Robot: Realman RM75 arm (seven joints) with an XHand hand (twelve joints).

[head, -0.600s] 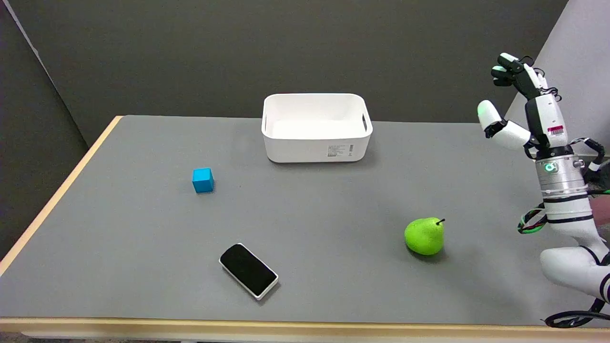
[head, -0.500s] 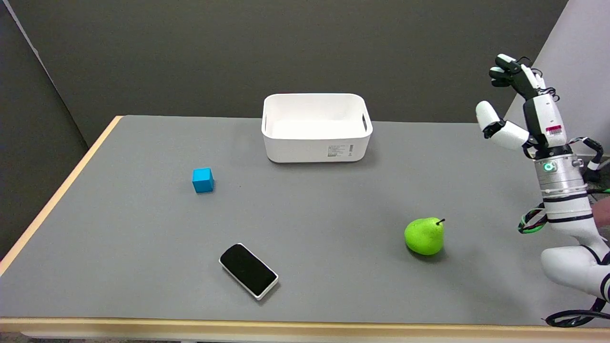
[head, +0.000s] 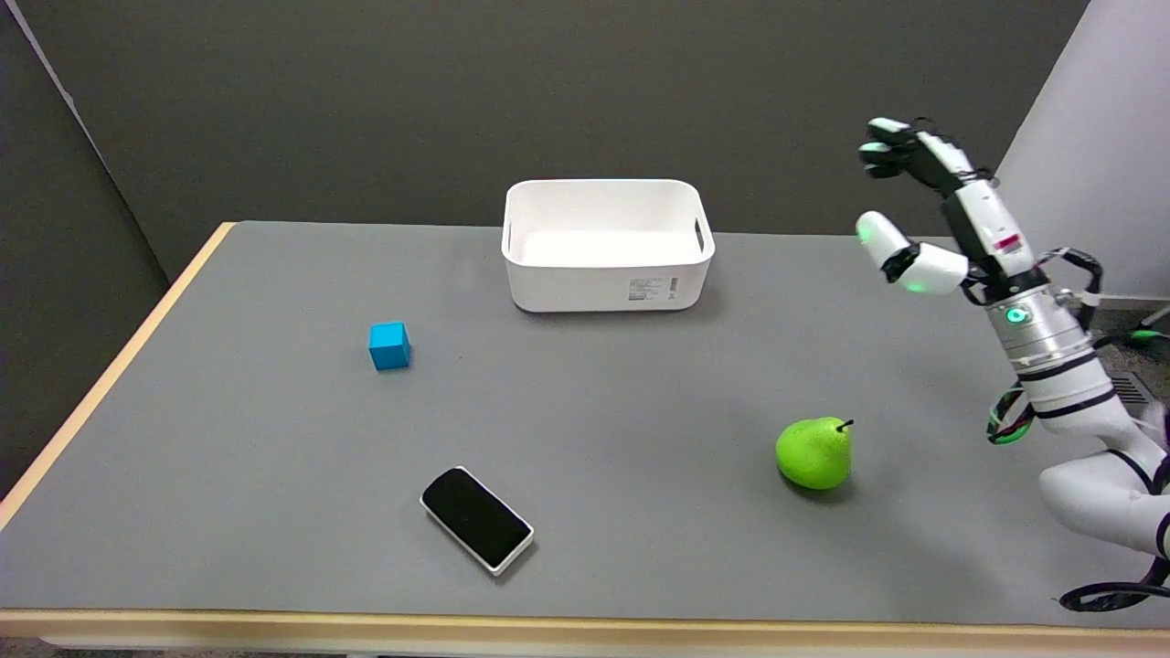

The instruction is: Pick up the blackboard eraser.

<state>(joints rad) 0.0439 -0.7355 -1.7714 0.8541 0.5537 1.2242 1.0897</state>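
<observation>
Your right hand [head: 928, 215] has swung leftward, empty with fingers spread, high beyond the green plastic pear [head: 814, 452]. The flat black-and-white blackboard eraser [head: 477, 519] lies well left of the pear, untouched: the approach has only begun.

Right robot hand [head: 923, 215] swung leftward over the table's far right, arm leaning further inward

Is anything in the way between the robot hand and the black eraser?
Not really. In the head view, the stretch from the robot hand down to the blackboard eraser is mostly bare grey table. The green pear sits just below and beside that line.
</observation>
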